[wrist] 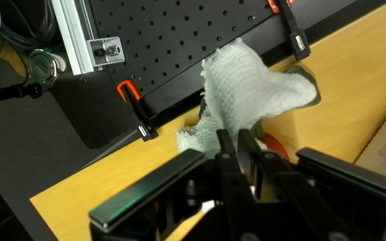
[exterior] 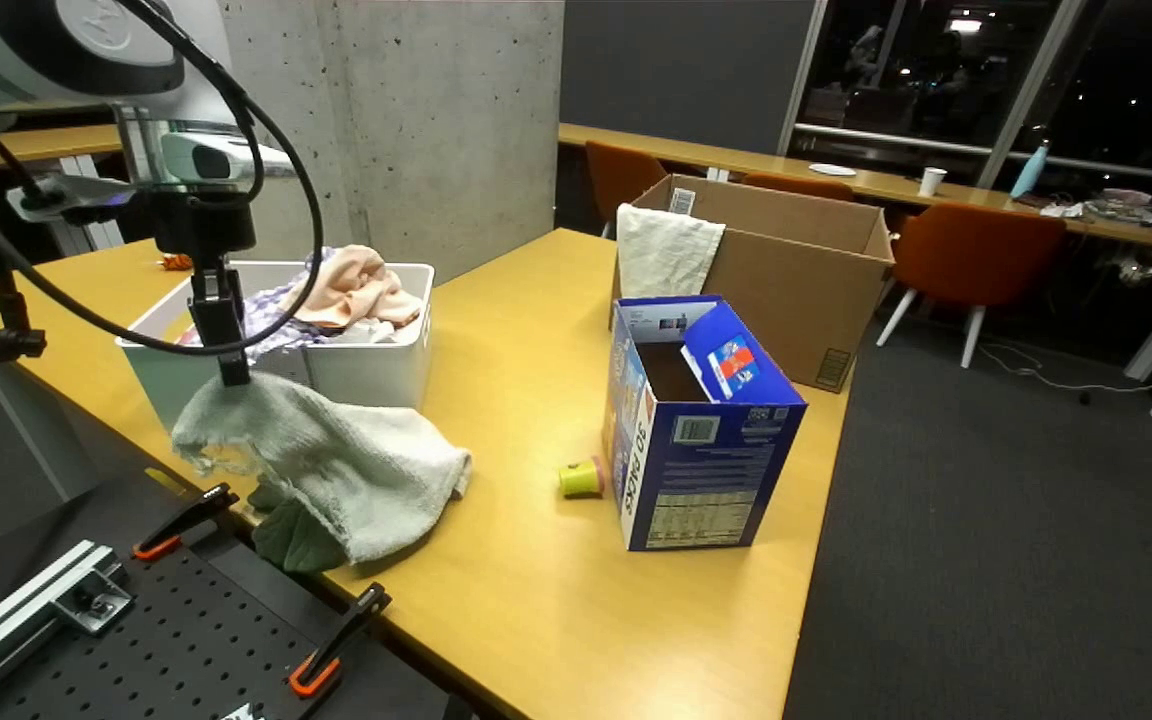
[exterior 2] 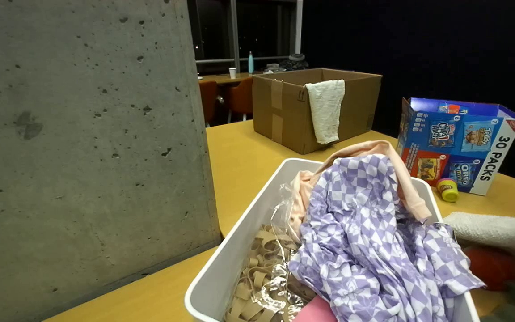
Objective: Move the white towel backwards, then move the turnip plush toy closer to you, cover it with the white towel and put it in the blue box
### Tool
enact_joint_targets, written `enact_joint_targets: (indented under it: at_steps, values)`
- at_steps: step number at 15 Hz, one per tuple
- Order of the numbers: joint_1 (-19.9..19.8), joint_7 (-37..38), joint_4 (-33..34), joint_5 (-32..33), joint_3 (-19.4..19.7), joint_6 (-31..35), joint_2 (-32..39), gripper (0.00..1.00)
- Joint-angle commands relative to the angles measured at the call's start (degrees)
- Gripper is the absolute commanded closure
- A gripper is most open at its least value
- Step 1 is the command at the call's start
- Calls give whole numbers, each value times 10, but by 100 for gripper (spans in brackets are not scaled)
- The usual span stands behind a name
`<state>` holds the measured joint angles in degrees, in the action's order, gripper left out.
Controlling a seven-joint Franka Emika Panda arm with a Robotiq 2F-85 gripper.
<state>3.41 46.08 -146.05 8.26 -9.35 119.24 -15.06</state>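
My gripper (exterior: 234, 374) is shut on the white towel (exterior: 356, 470), pinching it near one edge and lifting it into a tent. The jaws (wrist: 235, 137) point down at the towel (wrist: 243, 87) in the wrist view. The towel drapes over the turnip plush; its green leaves (exterior: 296, 535) stick out at the table's near edge. Its red body (wrist: 275, 146) shows beside the jaws, and also in an exterior view (exterior 2: 492, 267). Most of the plush is hidden. The blue box (exterior: 716, 470) stands open-topped across the table, and shows in both exterior views (exterior 2: 452, 138).
A white bin (exterior: 366, 375) of cloths stands right behind the gripper. A yellow tub (exterior: 581, 478) lies beside the blue box. A large cardboard box (exterior: 776, 300) with another white cloth (exterior: 671, 250) over its rim stands farther back. Clamps (exterior: 341, 640) grip the table edge.
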Motion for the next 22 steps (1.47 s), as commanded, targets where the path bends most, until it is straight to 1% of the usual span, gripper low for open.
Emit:
enact_joint_targets:
  at_steps: [1,5,6,9,12,15,19,22]
  values:
    - [-10,-3,15,-2,3,-10,22,56]
    - [-17,-2,11,6,9,-2,14,28]
    - [-22,-11,12,7,15,4,13,19]
    - [-43,-29,25,35,31,36,37,1]
    - [-63,-46,34,57,48,96,88,0]
    - [-67,-52,31,88,59,191,151,0]
    - [-49,-42,39,163,78,322,235,0]
    - [-26,-58,44,164,100,399,292,0]
